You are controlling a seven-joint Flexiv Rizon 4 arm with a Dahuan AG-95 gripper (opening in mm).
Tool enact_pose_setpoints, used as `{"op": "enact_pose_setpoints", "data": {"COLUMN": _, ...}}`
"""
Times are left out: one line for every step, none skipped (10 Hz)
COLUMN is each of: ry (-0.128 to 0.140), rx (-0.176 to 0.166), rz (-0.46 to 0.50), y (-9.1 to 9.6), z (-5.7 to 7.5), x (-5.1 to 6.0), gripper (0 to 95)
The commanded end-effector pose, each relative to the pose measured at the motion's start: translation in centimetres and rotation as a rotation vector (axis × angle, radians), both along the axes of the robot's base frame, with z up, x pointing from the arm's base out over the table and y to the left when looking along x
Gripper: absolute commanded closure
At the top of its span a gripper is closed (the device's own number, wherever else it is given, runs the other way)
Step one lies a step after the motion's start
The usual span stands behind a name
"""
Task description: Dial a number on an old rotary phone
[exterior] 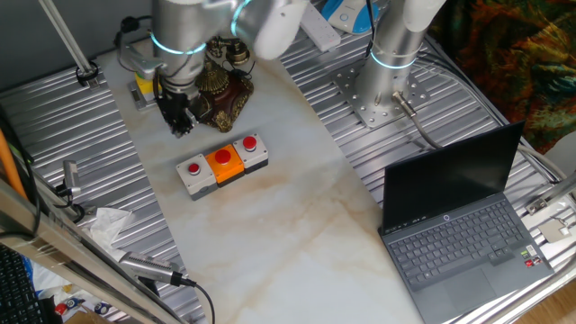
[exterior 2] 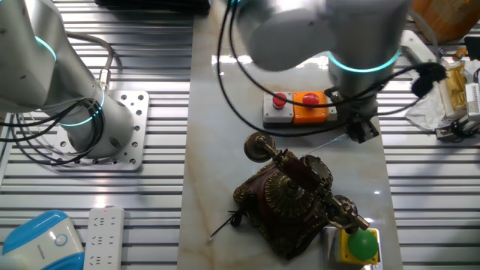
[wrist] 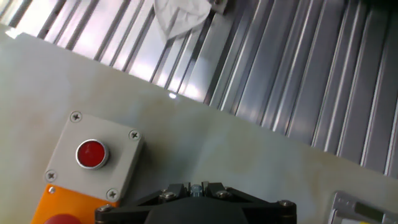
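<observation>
The old rotary phone, dark reddish-brown with brass filigree, stands at the far side of the marble table; in the other fixed view its handset lies across the cradle. My gripper hangs fingers-down just left of the phone, well above the table. In the other fixed view the gripper is between the phone and the button box. It looks shut and holds nothing. The hand view shows the gripper's black body, not the phone.
A grey box with red and orange buttons lies in front of the phone. A yellow box with a green button stands left of the phone. A laptop, a second arm's base and crumpled tissue surround the table.
</observation>
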State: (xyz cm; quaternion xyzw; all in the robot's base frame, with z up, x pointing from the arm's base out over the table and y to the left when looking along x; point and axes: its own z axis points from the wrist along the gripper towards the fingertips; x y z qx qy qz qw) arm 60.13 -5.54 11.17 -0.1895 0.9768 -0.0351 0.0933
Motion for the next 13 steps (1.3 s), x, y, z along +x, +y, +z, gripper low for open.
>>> {"op": "enact_pose_setpoints", "data": {"ry": 0.021, "rx": -0.001, "rz": -0.013, "y": 0.0, "z": -0.2, "x": 0.0, "gripper": 95.0}}
{"op": "enact_pose_setpoints", "data": {"ry": 0.027, "rx": -0.006, "rz": -0.016, "y": 0.0, "z": -0.3, "x": 0.0, "gripper": 95.0}}
{"op": "enact_pose_setpoints", "data": {"ry": 0.033, "rx": -0.017, "rz": -0.048, "y": 0.0, "z": -0.3, "x": 0.0, "gripper": 95.0}}
{"op": "enact_pose_setpoints", "data": {"ry": 0.032, "rx": -0.018, "rz": -0.077, "y": -0.1, "z": -0.2, "x": 0.0, "gripper": 95.0}}
{"op": "enact_pose_setpoints", "data": {"ry": 0.041, "rx": -0.013, "rz": -0.089, "y": -0.1, "z": -0.2, "x": 0.1, "gripper": 95.0}}
{"op": "enact_pose_setpoints", "data": {"ry": 0.044, "rx": 0.005, "rz": -0.131, "y": -0.1, "z": -0.2, "x": 0.4, "gripper": 95.0}}
{"op": "enact_pose_setpoints", "data": {"ry": 0.051, "rx": 0.045, "rz": -0.211, "y": 0.0, "z": -0.2, "x": 0.8, "gripper": 95.0}}
{"op": "enact_pose_setpoints", "data": {"ry": 0.049, "rx": 0.053, "rz": -0.242, "y": 0.0, "z": -0.3, "x": 0.9, "gripper": 95.0}}
{"op": "enact_pose_setpoints", "data": {"ry": 0.043, "rx": 0.072, "rz": -0.273, "y": 0.0, "z": -0.6, "x": 1.0, "gripper": 95.0}}
{"op": "enact_pose_setpoints", "data": {"ry": 0.044, "rx": 0.076, "rz": -0.286, "y": -0.1, "z": -0.7, "x": 1.3, "gripper": 95.0}}
{"op": "enact_pose_setpoints", "data": {"ry": 0.044, "rx": 0.079, "rz": -0.300, "y": -0.3, "z": -0.7, "x": 1.4, "gripper": 95.0}}
{"op": "enact_pose_setpoints", "data": {"ry": 0.046, "rx": 0.082, "rz": -0.314, "y": -0.4, "z": -0.7, "x": 1.5, "gripper": 95.0}}
{"op": "enact_pose_setpoints", "data": {"ry": 0.058, "rx": 0.085, "rz": -0.336, "y": -0.4, "z": -0.7, "x": 1.5, "gripper": 95.0}}
